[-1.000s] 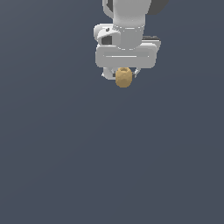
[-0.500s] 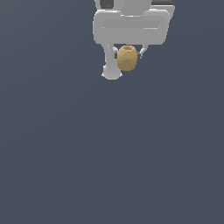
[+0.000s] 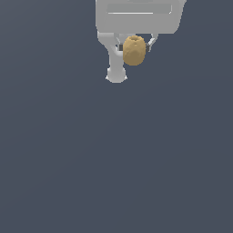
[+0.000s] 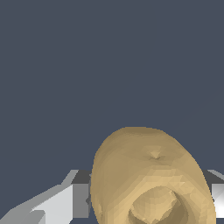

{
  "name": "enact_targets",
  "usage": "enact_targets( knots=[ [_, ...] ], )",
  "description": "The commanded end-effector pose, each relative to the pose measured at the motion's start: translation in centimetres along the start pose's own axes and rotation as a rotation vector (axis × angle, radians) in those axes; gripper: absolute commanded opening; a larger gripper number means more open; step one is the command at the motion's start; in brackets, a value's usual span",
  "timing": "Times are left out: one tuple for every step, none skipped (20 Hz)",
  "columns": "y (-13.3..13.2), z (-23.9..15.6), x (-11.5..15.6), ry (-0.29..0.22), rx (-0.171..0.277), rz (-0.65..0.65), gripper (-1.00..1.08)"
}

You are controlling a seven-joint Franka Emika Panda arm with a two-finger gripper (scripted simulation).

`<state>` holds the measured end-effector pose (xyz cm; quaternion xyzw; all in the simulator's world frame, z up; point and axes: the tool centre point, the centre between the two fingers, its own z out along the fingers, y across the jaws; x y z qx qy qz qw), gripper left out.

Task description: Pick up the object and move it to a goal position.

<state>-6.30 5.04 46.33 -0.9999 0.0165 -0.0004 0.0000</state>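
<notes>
Since a moment ago we are seeing our gripper (image 3: 134,48) rising closer to the exterior view's top edge, carrying the object (image 3: 134,50) along. We are keeping the jaws clamped on the object (image 4: 151,177), which is sitting between them above the dark floor (image 3: 113,159).

1. We see the tan-brown, egg-shaped object (image 3: 134,50) (image 4: 151,179) held off the floor between the fingers of the gripper (image 3: 134,47).
2. Its skin is matte and slightly lumpy (with a dimple at one end).
</notes>
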Motion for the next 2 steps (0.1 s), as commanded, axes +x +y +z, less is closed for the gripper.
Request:
enact_targets(
  knots=[
    [-0.01, -0.22, 0.07, 0.000, 0.000, 0.000, -1.00],
    [-0.02, -0.23, 0.08, 0.000, 0.000, 0.000, -1.00]
  ],
)
